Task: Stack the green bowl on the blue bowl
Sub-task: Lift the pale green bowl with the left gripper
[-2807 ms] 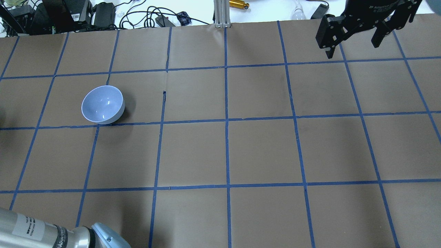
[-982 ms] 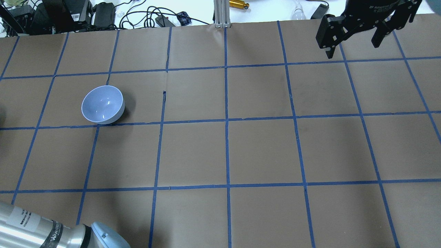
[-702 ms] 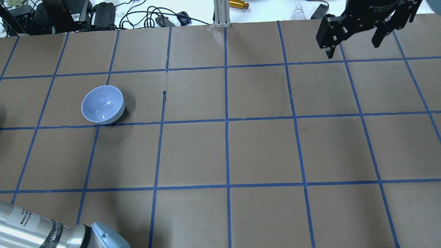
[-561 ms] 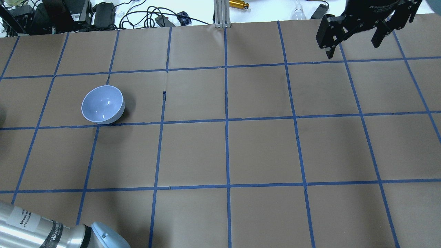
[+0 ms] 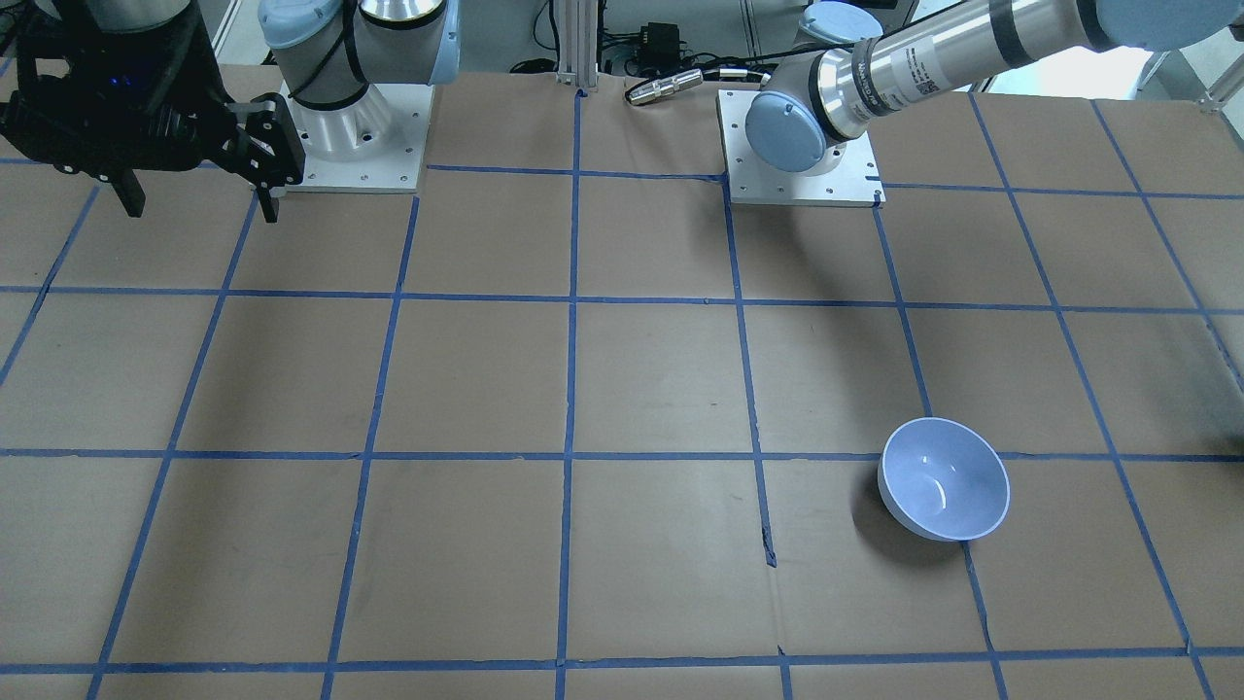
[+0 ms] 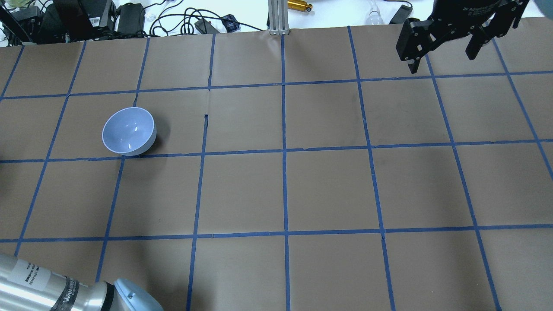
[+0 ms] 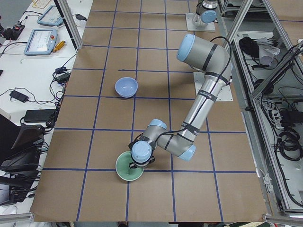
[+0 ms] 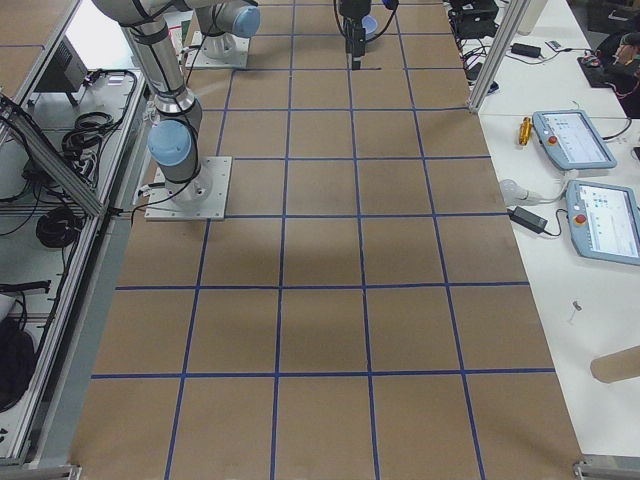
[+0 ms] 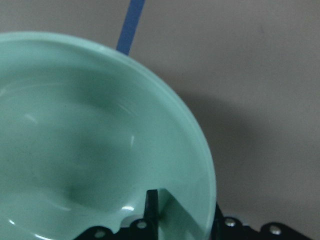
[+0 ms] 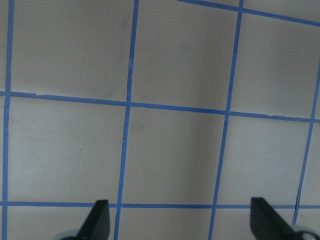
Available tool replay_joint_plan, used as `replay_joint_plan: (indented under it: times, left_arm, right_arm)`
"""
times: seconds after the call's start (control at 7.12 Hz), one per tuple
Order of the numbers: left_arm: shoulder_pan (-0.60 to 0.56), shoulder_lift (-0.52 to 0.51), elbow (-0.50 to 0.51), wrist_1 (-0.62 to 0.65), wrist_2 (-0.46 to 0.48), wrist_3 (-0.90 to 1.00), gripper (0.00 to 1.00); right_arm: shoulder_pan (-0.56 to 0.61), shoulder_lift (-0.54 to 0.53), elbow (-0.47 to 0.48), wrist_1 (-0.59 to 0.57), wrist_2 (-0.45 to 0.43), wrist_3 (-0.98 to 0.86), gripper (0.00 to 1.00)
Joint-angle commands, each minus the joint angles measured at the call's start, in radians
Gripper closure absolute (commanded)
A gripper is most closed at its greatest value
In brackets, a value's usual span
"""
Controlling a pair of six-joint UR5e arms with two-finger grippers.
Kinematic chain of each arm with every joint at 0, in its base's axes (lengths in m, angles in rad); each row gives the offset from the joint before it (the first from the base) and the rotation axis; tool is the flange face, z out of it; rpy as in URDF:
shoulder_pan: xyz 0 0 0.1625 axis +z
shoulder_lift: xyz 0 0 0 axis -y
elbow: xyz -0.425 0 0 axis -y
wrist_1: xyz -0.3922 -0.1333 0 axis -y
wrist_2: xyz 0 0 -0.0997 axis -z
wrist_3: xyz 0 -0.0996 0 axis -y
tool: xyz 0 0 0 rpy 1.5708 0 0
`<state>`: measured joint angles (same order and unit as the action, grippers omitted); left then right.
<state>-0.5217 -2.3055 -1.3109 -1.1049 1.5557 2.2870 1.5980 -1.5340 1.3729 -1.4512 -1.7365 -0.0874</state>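
At the table's left end: the green bowl (image 7: 124, 173) stands upright on the brown paper, across a blue tape line, under the left arm's wrist.
Left gripper (image 9: 184, 205): down at the green bowl's rim, with one finger (image 9: 152, 205) inside the bowl and the other outside the wall. Whether they pinch the wall or stand off it, I cannot tell.
Blue bowl (image 6: 128, 131): upright on the robot's left half of the table, its near edge at a tape line. It stands free, well apart from the green bowl.
Right gripper (image 6: 443, 61): held high over the right half, fingers spread wide and holding nothing, with taped paper beneath.
Table (image 6: 328, 190): brown paper marked with a grid of blue tape.
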Motion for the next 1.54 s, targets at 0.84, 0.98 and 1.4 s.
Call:
replay_joint_plan:
  times: [0.84,0.98,1.4]
  left_arm:
    - [-0.009,0.053,-0.007,-0.047,0.020,0.000,1.00]
    - [-0.011,0.067,-0.007,-0.064,0.020,-0.004,1.00]
    - [-0.075,0.139,-0.005,-0.070,0.067,-0.014,1.00]
  right_arm:
    - [0.000,0.000,0.000,0.000,0.000,0.000,0.00]
    - [0.000,0.000,0.000,0.000,0.000,0.000,0.00]
    - [0.000,0.000,0.000,0.000,0.000,0.000,0.00]
